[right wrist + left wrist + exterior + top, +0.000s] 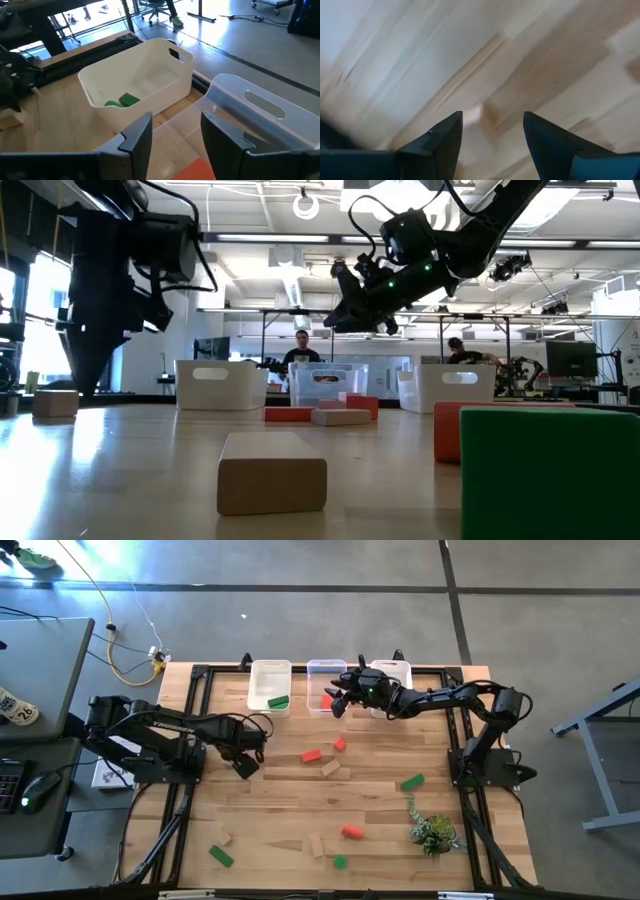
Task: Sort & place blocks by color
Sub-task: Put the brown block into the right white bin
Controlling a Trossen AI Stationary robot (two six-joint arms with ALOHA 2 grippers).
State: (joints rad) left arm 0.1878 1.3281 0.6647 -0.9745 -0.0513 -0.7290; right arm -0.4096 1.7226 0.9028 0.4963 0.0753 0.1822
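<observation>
My right gripper [340, 700] hangs open and empty over the near end of the middle, translucent bin [325, 672]. In its wrist view [176, 117] a red block [197, 170] lies in that bin below the fingers. The left white bin [270, 685] holds a green block [122, 101]. My left gripper [246, 764] is open and empty just above the bare table left of centre [492, 117]. Red blocks [311, 755] [340, 744] and a wood block [329, 769] lie on the table between the arms.
A third white bin [390, 680] stands at the far right. More blocks lie nearer: green [412, 781], red, wood [317, 845] [225, 837], green [221, 856] [340, 861]. A small plant [433, 832] stands near right.
</observation>
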